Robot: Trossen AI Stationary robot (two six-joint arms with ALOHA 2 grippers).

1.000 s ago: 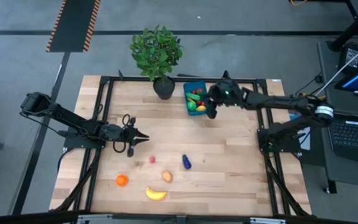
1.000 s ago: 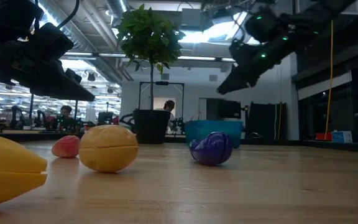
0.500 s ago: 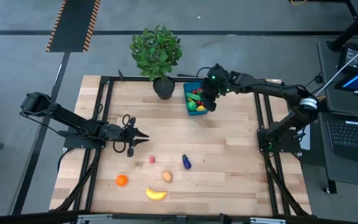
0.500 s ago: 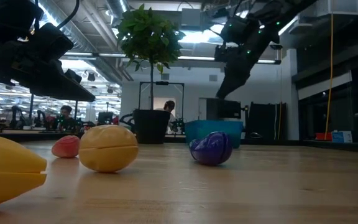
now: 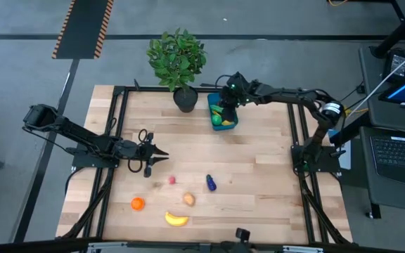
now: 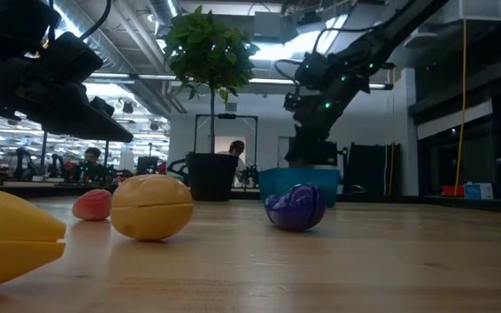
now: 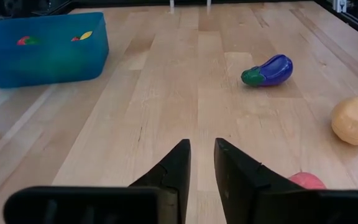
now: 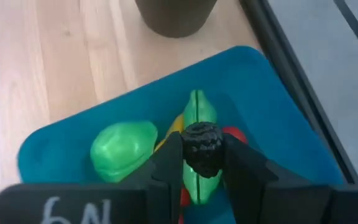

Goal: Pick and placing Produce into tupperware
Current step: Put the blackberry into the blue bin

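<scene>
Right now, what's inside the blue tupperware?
In the tupperware: a green apple, a green cucumber, plus yellow and red pieces. The right pincer, holding a dark berry, covers the rest.
</scene>
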